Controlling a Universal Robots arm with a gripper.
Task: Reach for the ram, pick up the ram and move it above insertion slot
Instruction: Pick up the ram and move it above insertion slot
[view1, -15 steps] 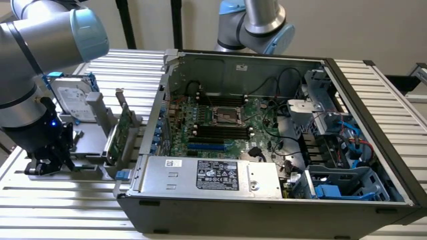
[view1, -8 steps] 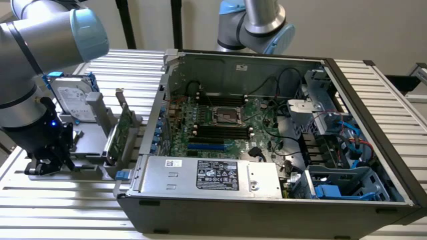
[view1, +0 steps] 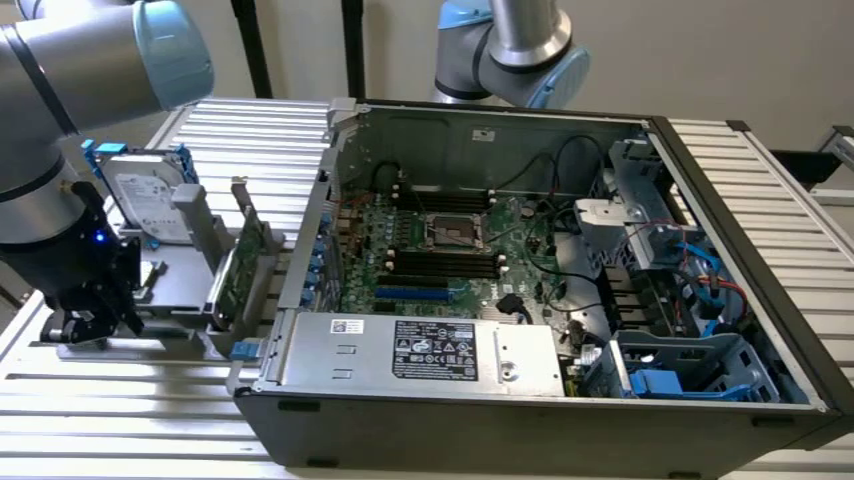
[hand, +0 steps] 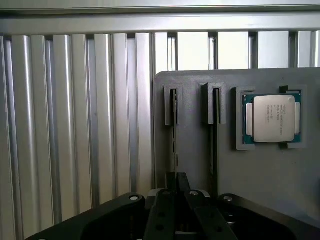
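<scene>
On the slatted bench (hand: 75, 130) beside the open computer case (view1: 534, 420), the gripper (hand: 177, 176) hangs low over a grey holder (hand: 195, 165). Its jaws are nearly closed and hold nothing; the ram (hand: 175, 130) stands on edge in the holder's groove. A second stick (hand: 215, 135) stands just beside. An off-centre pinch could tilt the ram, jam it or let it slip. The insertion slot (view1: 447, 262) lies well apart, past the case wall, which a carried stick could clip.

ram (hand: 175, 145) upright in holder (hand: 195, 160) | processor (hand: 272, 119) beside it | claw (hand: 177, 192) closed, empty
</scene>
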